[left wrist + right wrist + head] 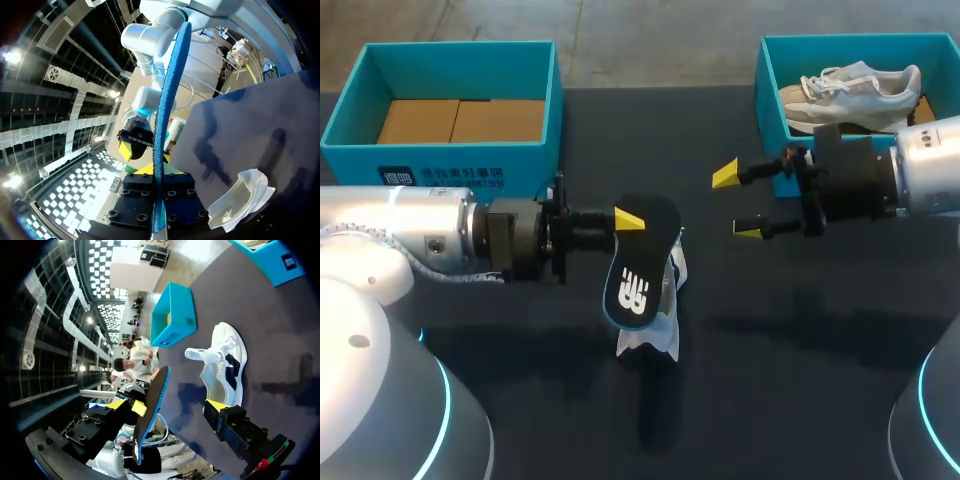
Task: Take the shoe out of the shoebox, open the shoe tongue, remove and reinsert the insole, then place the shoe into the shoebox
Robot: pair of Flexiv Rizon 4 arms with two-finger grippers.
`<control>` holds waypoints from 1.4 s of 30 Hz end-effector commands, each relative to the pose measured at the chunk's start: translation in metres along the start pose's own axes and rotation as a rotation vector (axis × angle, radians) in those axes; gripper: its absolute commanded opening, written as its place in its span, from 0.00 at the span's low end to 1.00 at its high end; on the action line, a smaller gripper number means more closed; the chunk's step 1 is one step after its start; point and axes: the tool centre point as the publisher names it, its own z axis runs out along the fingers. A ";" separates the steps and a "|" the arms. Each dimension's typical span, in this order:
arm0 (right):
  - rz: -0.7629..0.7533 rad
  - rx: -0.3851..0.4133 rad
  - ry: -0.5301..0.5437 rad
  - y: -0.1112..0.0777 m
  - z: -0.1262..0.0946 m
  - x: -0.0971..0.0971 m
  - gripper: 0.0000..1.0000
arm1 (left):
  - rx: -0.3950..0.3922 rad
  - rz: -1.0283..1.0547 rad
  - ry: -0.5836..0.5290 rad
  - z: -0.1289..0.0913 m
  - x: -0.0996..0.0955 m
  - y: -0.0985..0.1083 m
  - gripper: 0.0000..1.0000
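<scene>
head view, insole: the black insole (pixel 638 270) is out of the shoe, held up around the middle of the frame, logo side facing the camera
head view, left pincer: the left pincer (pixel 625 228) comes in from the left and pinches the insole by its top end; only one yellow tip shows, the other is behind the insole
head view, right pincer: the right pincer (pixel 738 203) sits right of centre, spread wide, nothing in it, pointed at the insole
head view, shoe: the white shoe (pixel 674 268) lies on the dark tabletop (pixel 800 330) directly under the insole, mostly covered by it
head view, boxes: the left shoebox (pixel 440 160) at upper left shows only cardboard inside; the right shoebox (pixel 770 90) at upper right holds a second shoe (pixel 855 85)
left wrist view: insole seen edge-on, blue rim running straight out from between the fingers; shoe on the tabletop off to one side
right wrist view: fingers well apart, insole ahead near one of them, shoe lying beyond it, opening up
progress: looks like roughly halfway to me. Shoe out, insole out. Left to do: slide the insole back in, then box the shoe
hard to tell: can't make out the tongue properly, and can't say which box the shoe belongs in
</scene>
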 end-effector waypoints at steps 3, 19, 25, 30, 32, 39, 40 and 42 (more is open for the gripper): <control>0.002 0.000 -0.005 -0.001 0.000 0.001 1.00 | -0.002 0.001 0.000 0.001 0.001 0.000 0.00; -0.066 0.030 -0.044 -0.004 -0.002 -0.013 1.00 | 0.064 -0.117 -0.041 0.002 0.010 -0.001 0.00; -0.144 0.049 -0.058 -0.009 -0.002 -0.038 1.00 | 0.127 -0.249 -0.095 -0.006 0.025 0.001 0.00; -0.218 0.064 -0.096 -0.014 0.006 -0.056 1.00 | 0.164 -0.335 -0.151 -0.014 0.031 0.009 0.00; -0.247 0.065 -0.113 -0.017 0.009 -0.061 1.00 | 0.173 -0.357 -0.165 -0.015 0.033 0.011 0.00; -0.410 0.053 -0.183 -0.037 0.023 -0.072 1.00 | 0.231 -0.449 -0.230 -0.019 0.029 0.015 0.00; -0.425 0.057 -0.204 -0.040 0.024 -0.073 1.00 | 0.238 -0.454 -0.235 -0.019 0.028 0.015 0.00; -0.416 0.071 -0.219 -0.045 0.027 -0.076 1.00 | 0.245 -0.454 -0.233 -0.019 0.026 0.014 0.00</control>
